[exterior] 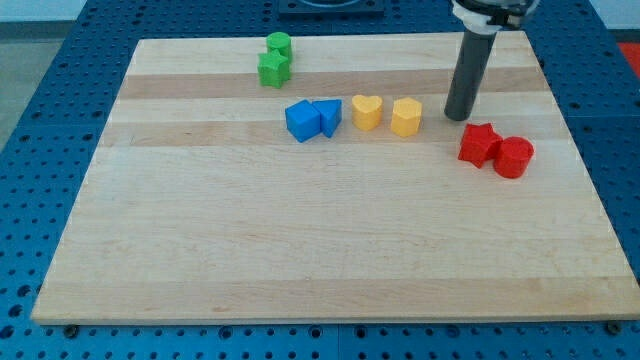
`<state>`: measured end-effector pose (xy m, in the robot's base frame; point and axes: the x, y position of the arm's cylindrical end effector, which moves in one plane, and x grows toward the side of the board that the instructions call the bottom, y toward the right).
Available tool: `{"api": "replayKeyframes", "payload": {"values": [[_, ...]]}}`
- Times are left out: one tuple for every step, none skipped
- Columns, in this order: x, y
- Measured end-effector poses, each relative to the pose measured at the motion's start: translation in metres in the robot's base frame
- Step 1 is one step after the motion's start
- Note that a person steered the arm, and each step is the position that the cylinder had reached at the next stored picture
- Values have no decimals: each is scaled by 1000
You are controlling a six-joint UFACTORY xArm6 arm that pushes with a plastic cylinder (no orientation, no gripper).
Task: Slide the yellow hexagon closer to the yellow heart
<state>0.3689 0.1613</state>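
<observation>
The yellow hexagon sits on the wooden board just right of the yellow heart, with a narrow gap between them. My tip stands on the board to the right of the hexagon, a short gap away and not touching it. The dark rod rises from the tip toward the view's top.
A blue cube and a blue triangular block sit touching, left of the heart. A red star and a red cylinder lie below and right of my tip. A green cylinder and a green star sit near the board's top edge.
</observation>
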Motion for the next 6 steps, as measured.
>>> {"api": "replayKeyframes", "payload": {"values": [[5, -7], [5, -26], [5, -43], [5, -59], [5, -61], [5, -61]]}}
